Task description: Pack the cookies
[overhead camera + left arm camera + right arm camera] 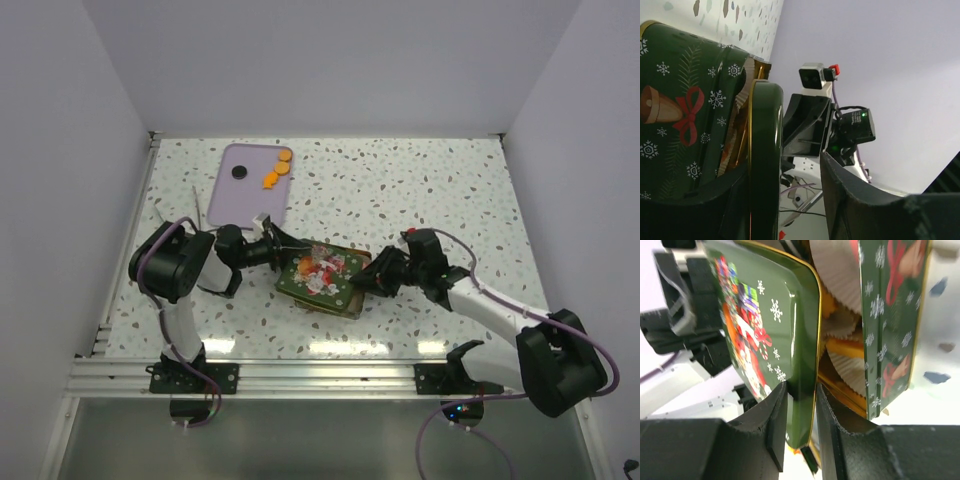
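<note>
Cookies [271, 178]: a few orange discs and one black one [238, 172] lie on the lilac tray [245, 205] at the back left. More orange shows among the white paper cups [837, 270] inside the green Christmas tin [890, 340] at mid-table, between the two arms. The right gripper [802, 412] has its fingers narrowed onto the rim of the tin's lid [770, 320], which is tilted up off the base. The left gripper [782, 172] straddles the lid's far rim with wider fingers, and one finger [855, 210] stands clear of the metal.
</note>
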Tool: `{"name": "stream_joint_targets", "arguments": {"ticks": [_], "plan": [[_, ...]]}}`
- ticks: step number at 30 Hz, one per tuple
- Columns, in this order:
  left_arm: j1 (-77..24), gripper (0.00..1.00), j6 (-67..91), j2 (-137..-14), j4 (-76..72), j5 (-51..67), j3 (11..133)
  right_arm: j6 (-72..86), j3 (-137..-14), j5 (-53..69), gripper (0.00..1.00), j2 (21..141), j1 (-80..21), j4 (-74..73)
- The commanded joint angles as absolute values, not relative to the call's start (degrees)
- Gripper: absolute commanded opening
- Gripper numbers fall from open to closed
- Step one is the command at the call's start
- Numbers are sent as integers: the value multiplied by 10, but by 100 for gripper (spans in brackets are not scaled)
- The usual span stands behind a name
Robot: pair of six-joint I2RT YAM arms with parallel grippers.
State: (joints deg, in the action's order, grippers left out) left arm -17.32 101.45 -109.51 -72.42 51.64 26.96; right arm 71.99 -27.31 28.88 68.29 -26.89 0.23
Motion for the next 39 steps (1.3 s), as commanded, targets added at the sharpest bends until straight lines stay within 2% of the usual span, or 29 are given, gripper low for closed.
{"name": "stream_joint_targets", "arguments": {"ticks": [1, 8, 19, 23, 26, 39], "plan": [[-175, 52, 960, -1087, -1010, 545, 282, 660, -315, 258, 29, 673, -237, -94], [-175, 52, 887, -1071, -903, 562, 294, 608, -349, 254, 28, 681, -208, -146], [-174, 51, 745, -1042, -690, 590, 336, 599, -311, 243, 27, 672, -208, -148], [-175, 51, 630, -1020, -494, 583, 374, 590, -321, 235, 27, 671, -208, -163], [-175, 51, 567, -1007, -417, 572, 389, 586, -331, 232, 27, 673, -208, -170], [-175, 48, 453, -995, -266, 517, 379, 564, -356, 229, 27, 688, -207, -196]]}}
